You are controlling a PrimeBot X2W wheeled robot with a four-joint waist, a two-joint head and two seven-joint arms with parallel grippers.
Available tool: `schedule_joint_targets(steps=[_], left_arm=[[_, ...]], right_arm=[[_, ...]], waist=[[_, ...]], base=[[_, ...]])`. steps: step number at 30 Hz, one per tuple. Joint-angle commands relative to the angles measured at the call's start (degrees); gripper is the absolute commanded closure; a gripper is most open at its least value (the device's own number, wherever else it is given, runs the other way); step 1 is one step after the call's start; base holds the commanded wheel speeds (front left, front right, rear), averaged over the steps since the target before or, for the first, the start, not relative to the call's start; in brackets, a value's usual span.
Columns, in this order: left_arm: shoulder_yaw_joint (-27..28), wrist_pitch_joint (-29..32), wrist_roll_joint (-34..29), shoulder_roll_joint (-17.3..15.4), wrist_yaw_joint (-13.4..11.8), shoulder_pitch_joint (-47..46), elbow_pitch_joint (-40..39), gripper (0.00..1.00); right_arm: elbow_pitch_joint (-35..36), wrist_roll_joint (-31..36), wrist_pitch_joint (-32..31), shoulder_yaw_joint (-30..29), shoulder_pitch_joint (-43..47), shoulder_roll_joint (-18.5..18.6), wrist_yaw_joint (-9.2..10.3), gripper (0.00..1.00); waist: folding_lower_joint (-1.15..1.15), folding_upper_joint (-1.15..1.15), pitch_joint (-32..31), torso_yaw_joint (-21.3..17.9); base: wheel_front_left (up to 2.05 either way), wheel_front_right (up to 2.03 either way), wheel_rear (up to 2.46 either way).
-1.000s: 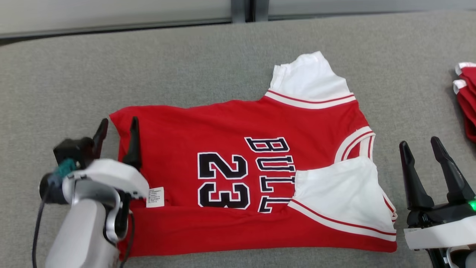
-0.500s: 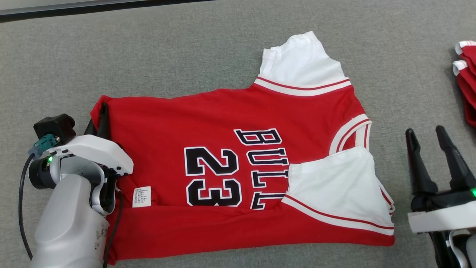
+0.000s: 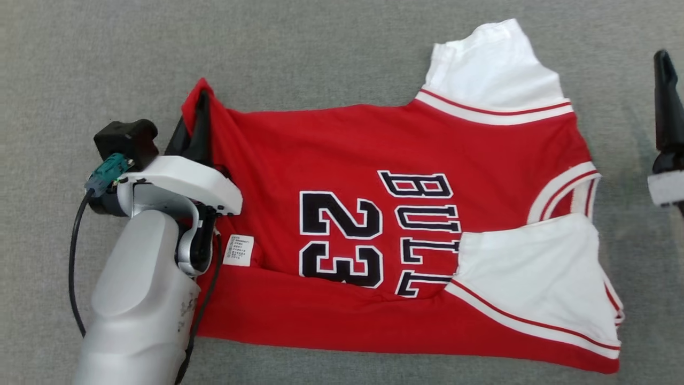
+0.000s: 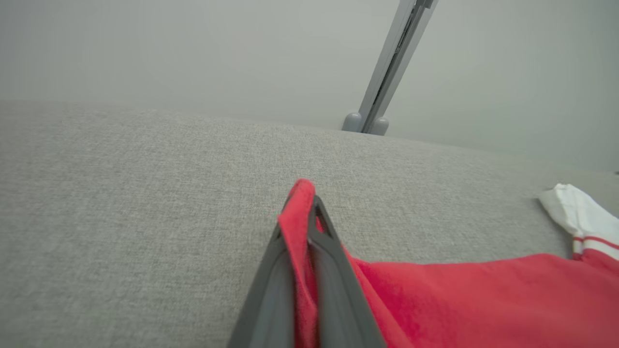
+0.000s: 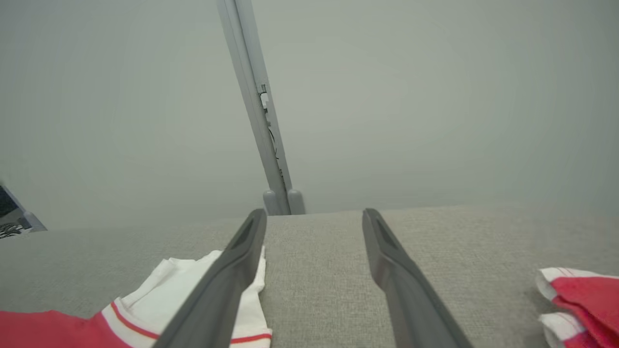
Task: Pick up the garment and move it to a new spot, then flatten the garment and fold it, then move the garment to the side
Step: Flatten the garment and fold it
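The garment [image 3: 331,149], a red jersey with white sleeves and black "BULL 23" lettering, lies spread on the grey fabric surface with its lower edge folded up. My left gripper [image 3: 196,104] is shut on the far left corner of its hem. The left wrist view shows red cloth [image 4: 300,227] pinched between the two fingers and raised a little off the surface. My right gripper [image 5: 313,215] is open and holds nothing. It hovers just right of the far white sleeve [image 5: 193,285]. One of its fingers [image 3: 667,101] shows at the right edge of the head view.
Other folded red and white garments [image 5: 580,295] lie to the right of my right gripper. The grey fabric surface [image 3: 80,53] stretches out on all sides. Behind it stands a pale wall with a vertical grey post [image 5: 261,121].
My left gripper has shut on the jersey's hem corner and pulled it up slightly. The head camera has tilted down and turned, shifting the whole picture. The right gripper stays open.
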State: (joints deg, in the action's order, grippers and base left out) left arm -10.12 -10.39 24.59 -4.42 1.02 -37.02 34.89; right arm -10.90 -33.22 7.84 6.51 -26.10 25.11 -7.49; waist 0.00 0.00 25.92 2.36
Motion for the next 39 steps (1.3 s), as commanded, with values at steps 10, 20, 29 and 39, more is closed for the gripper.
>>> schedule_joint_targets(steps=[10,20,29,39], left_arm=[[-6.45,-2.14,1.51,1.32,-0.13,-3.87,-2.80,1.00],[-11.45,-3.73,5.86,1.45,-1.96,-5.43,-1.91,1.00],[-9.64,-4.49,6.49,-0.17,-2.49,-3.57,-3.03,1.00],[-7.79,-3.32,7.86,-4.07,-3.35,3.28,-9.06,1.00]], right_arm=[[-14.82,-5.76,-8.06,14.15,-21.90,7.02,0.00,0.00],[-24.69,-13.79,-19.34,30.40,-30.63,9.84,0.00,1.00],[-21.17,-18.29,-6.27,33.05,-31.72,12.13,0.01,1.00],[-13.35,-22.40,4.18,33.26,-23.47,14.20,0.01,1.00]], waist=[[0.00,0.00,8.01,8.47],[0.00,0.00,8.11,9.74],[0.00,0.00,4.58,7.68],[0.00,0.00,-0.72,4.06]], base=[[0.00,0.00,0.00],[0.00,0.00,0.00],[0.00,0.00,0.00],[0.00,0.00,0.00]])
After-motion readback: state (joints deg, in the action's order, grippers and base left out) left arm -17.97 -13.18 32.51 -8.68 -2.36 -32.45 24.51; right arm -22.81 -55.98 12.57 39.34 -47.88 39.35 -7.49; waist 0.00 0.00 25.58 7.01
